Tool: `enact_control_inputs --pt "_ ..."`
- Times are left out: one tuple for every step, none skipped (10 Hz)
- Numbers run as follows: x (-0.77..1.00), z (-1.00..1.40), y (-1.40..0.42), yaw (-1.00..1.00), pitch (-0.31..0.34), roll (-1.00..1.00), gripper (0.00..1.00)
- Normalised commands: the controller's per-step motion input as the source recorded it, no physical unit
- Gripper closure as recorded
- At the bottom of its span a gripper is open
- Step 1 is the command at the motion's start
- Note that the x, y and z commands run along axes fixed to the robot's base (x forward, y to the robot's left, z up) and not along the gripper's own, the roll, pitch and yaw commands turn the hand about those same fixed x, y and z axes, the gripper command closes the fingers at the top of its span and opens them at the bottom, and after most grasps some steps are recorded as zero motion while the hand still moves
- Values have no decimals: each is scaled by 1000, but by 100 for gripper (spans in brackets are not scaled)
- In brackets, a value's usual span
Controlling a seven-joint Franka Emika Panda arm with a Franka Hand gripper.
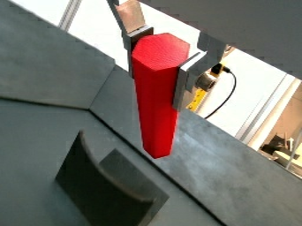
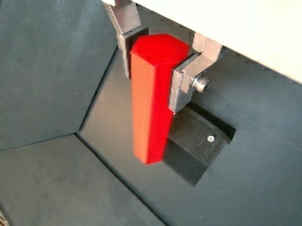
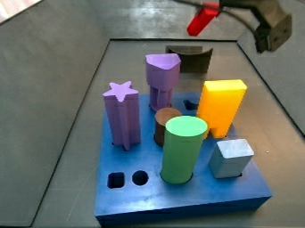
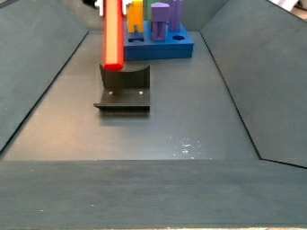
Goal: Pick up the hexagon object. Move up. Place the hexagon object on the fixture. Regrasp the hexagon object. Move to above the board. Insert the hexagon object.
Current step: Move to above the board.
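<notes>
1. One gripper (image 1: 162, 55) holds one red hexagon object (image 1: 154, 95) by its upper end. The two silver fingers (image 2: 184, 81) are closed against opposite faces of the piece, and most of its length hangs free below them.
2. In a side view, the hexagon object (image 4: 113, 34) is held tilted in the air, its lower end well clear of the single dark fixture (image 4: 125, 86) on the floor.
3. In both wrist views the fixture (image 2: 195, 141) lies beneath and slightly beside the lower end of the piece.
4. One blue board (image 3: 179, 169) stands in the tray. Going left to right on it: a purple star post (image 3: 119, 113), a purple rounded-triangle post (image 3: 162, 80), a short brown cylinder (image 3: 166, 126), a green cylinder (image 3: 184, 150), an orange-yellow block (image 3: 220, 108) and a small grey-blue cube (image 3: 233, 158). That makes six pieces.
5. Two empty holes (image 3: 127, 179) show at the board's near left corner.
6. In the other side view the gripper (image 3: 226, 11) is at the far right, above the fixture (image 3: 188, 59), with a red tip showing.
7. The grey floor (image 4: 156, 135) between the sloping tray walls is open on the near side of the fixture; the board (image 4: 153, 40) sits just behind it at the far end.
</notes>
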Motion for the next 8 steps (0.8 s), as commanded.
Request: enact_control_inputs --pt "28 1000 -66 77 187 -36 100" --pt "29 1000 -63 106 180 -28 100" --pt "33 1000 -61 125 156 -23 100" --pt "33 1000 -59 134 141 -21 100" --pt "33 1000 -56 137 124 -22 100" --pt "33 1000 -49 133 95 -29 100" --pt "33 1000 -47 128 82 -32 100" --pt "30 1000 -42 115 63 -37 100"
